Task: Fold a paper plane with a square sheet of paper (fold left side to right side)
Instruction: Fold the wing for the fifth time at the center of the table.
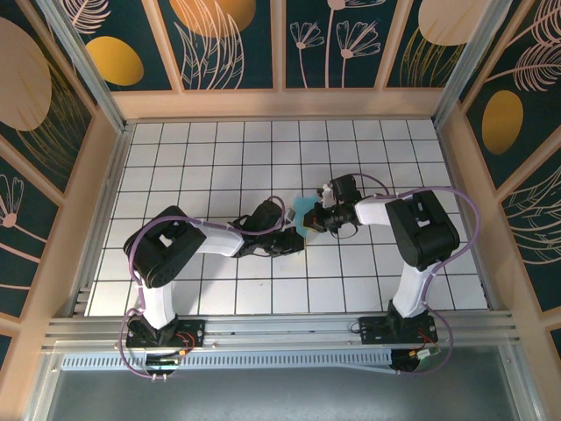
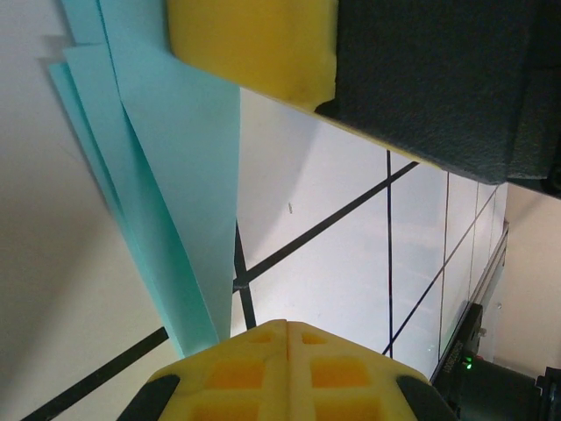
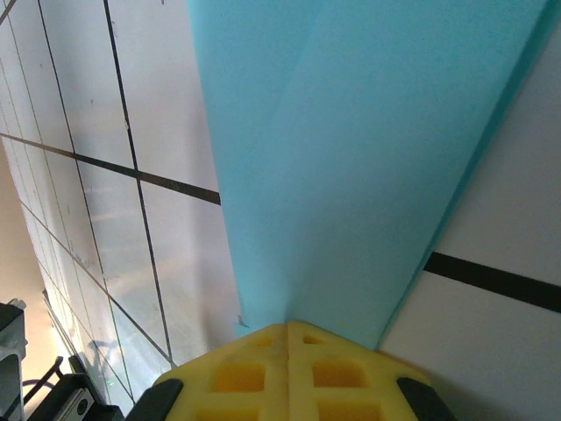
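at the middle of the white grid table [image 1: 219, 149], where both arms met, lay the cyan paper [image 3: 368, 158], no longer a flat square. from the left wrist it showed several overlapping layers with slanted edges that narrowed toward one end, so some folds were judged done. it did not yet read as a finished dart: no separate creased wings could be made out, and from above too little of it showed between the arms to give its full shape. the remaining folds, and the pressing of the creases, seemed still to come.

the left gripper [image 2: 287, 338] had its jaws together, its tip just beside the narrow end of the layers. the right gripper [image 3: 287, 338] was likewise closed, its tip against the broad face of the paper. whether either tip pinched a layer or merely pressed on it could not be told.

no brand, label or writing could be read. the walls carried only leaf and flower patterns and plain round shapes.
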Motion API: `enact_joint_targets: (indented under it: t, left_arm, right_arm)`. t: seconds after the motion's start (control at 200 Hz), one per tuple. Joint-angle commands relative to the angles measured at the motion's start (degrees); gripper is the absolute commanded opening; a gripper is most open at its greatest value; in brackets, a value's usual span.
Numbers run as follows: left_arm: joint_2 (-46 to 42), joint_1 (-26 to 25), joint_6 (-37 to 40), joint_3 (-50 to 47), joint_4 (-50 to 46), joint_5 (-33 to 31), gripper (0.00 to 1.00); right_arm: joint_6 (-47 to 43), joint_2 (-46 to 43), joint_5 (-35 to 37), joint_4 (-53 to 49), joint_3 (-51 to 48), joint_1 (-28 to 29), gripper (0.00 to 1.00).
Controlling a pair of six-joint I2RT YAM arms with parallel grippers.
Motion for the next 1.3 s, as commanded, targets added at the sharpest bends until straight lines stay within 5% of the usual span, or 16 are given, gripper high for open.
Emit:
enact_joint_targets:
  t: [0.0, 1.296]
  left_arm:
    - [1.05, -0.32, -0.73, -0.86, 0.97, 1.06, 0.06]
    - [2.09, -1.03, -0.07, -1.84, -0.92, -0.67, 0.06]
  right_arm:
    - [-1.61, 3.89, 7.13, -7.6, -1.58, -0.41, 0.0]
    - [-1.65, 4.41, 7.83, -8.55, -0.85, -0.17, 0.0]
